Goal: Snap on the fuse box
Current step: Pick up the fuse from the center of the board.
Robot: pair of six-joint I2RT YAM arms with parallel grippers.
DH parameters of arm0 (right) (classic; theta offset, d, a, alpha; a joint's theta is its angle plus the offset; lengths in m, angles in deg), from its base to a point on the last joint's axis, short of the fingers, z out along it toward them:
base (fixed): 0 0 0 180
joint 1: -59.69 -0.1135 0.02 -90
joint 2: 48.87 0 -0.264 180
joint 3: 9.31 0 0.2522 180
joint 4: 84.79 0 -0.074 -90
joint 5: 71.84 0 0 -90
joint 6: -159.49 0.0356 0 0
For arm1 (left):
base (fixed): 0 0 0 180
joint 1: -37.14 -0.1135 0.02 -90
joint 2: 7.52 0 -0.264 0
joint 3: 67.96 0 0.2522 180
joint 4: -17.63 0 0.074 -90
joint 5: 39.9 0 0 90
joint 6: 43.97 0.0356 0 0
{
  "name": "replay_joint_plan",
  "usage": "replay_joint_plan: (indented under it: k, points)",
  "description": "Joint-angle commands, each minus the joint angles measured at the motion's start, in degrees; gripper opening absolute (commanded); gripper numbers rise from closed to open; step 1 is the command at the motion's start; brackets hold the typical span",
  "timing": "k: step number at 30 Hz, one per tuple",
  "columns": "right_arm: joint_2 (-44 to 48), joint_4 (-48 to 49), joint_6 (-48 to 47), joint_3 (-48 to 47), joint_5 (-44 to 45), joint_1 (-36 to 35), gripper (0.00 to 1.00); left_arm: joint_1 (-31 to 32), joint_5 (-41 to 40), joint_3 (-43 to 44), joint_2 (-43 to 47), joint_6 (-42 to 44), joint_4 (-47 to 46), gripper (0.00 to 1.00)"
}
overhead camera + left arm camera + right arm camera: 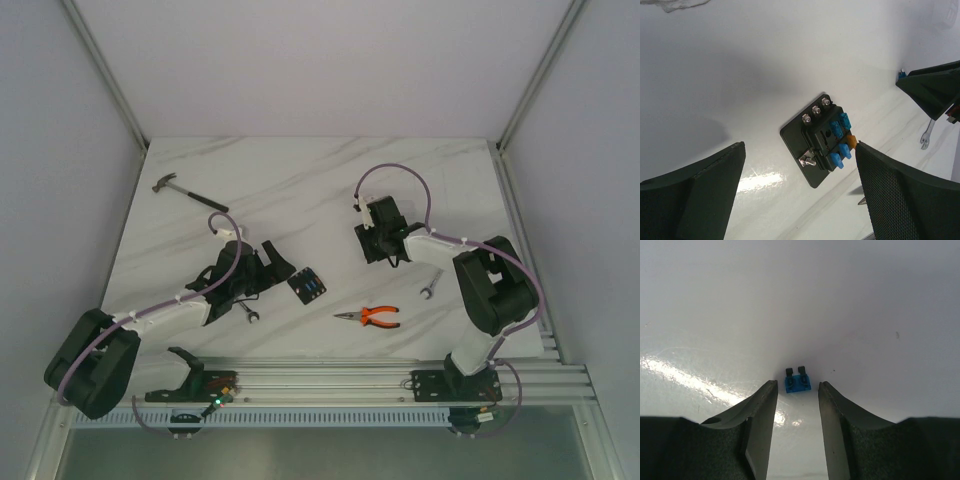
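A: Top external view first; your fuse box (307, 286) lies flat on the marble table (300, 170), just right of the left gripper (277, 263), well apart from the right gripper (372, 243); orange-handled pliers (370, 318) sit right of the box and nearer the arms; a hammer (180, 189) lies at far left.

B: Left claw state?

A: In the left wrist view your fingers (695, 195) stand wide apart; the fuse box (820, 140) sits between them untouched, blue fuses (840, 159) on its face, one orange fuse (852, 141) at its edge by the right-hand finger.

B: Right claw?

A: Jaws apart, a narrow gap, holding nothing; a loose blue fuse (797, 382) lies on the table just past your fingertips (768, 395); a small wrench (431, 284) lies near that arm.
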Motion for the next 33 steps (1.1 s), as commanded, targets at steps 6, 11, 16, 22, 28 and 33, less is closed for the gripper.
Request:
replay_joint_plan:
  k: [6, 11, 16, 22, 28, 33]
  points:
    - [-1.8, -3.2, -2.0, 2.0, -2.2, 0.1, 0.42, -0.3, 0.8, 0.8, -0.2, 0.8, -1.5, 1.00]
    - [-1.8, -3.3, -1.8, 2.0, -3.0, 0.0, 0.40, -0.2, 0.8, 0.8, -0.4, 0.7, -1.5, 1.00]
    - [-1.5, -3.4, -1.5, 2.2, -2.7, 0.0, 0.37, -0.3, 0.8, 0.8, -0.4, 0.7, -1.5, 1.00]
    - [-1.2, -3.7, -1.4, 2.1, -2.4, -0.2, 0.33, -0.3, 0.8, 0.8, -0.4, 0.7, -1.5, 1.00]
    - [-1.2, -3.7, -1.4, 1.9, -1.9, -0.8, 0.26, -0.3, 1.1, 0.9, -0.3, 0.4, -1.7, 1.00]
    - [0.3, -3.0, -1.1, 1.9, -2.5, -1.4, 0.20, -0.3, 1.9, 1.2, -0.6, 0.2, -2.6, 1.00]
